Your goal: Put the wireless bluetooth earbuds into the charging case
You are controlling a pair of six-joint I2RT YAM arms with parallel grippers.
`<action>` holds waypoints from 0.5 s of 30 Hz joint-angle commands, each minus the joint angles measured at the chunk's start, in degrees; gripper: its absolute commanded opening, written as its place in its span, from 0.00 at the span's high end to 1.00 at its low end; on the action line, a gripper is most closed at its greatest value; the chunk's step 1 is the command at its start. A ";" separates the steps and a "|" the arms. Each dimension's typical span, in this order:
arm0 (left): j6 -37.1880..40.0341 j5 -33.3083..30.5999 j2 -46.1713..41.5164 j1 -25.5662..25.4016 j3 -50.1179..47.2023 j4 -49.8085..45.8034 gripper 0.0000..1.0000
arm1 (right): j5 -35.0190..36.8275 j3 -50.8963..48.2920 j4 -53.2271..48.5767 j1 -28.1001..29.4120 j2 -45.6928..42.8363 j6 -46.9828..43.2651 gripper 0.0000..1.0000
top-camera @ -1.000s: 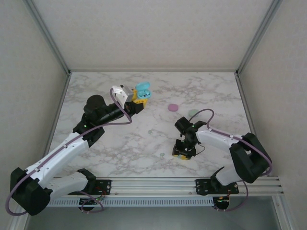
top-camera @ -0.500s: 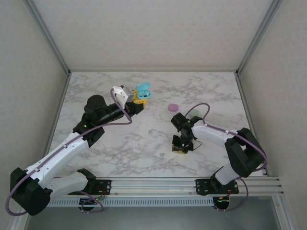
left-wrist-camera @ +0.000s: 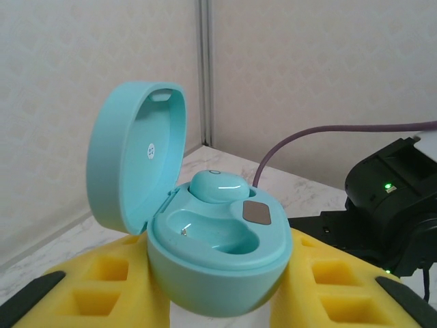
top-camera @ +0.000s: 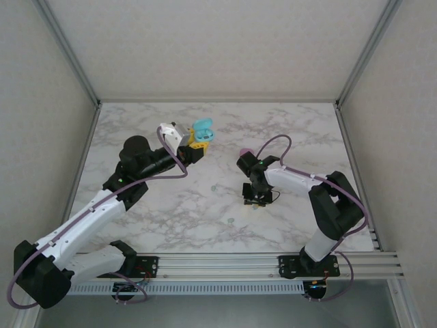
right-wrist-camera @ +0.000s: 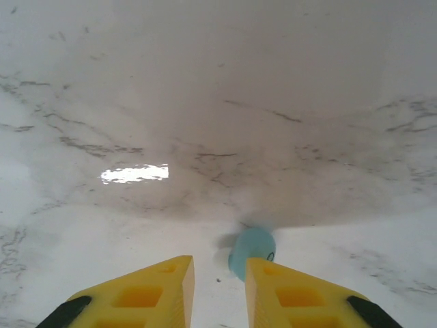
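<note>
Nearest, the right jaws, yellow with square pockets, stand narrowly apart over the glossy marbled table point(right-wrist-camera: 205, 102), a smooth rounded teal earbud point(right-wrist-camera: 251, 247) at their tips; whether they pinch it I cannot tell. Farther off, the left jaws pinch the oval teal charging case point(left-wrist-camera: 218, 256), its lid point(left-wrist-camera: 130, 116) raised. A seated earbud point(left-wrist-camera: 217, 184) fills the far socket, and the lid's round white sticker point(left-wrist-camera: 151, 150) is unreadable.

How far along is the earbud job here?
Done: one teal earbud sits in the open teal case, which the left gripper holds. In hand: the right gripper is down at a second teal earbud on the table, grip unclear. Left: seat it in the case's empty near slot.
</note>
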 commanded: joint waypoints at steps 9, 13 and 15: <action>0.73 -0.21 -0.33 -0.43 0.00 0.38 0.72 | 2.37 -3.77 -1.56 -1.36 -4.59 3.62 0.65; 0.80 0.01 0.01 -0.51 0.10 0.16 0.72 | -2.96 -6.80 4.02 -2.40 -5.05 5.52 0.61; 0.80 0.06 0.03 -0.46 0.23 0.03 0.72 | -4.32 -7.53 5.53 -2.53 -4.64 5.98 0.60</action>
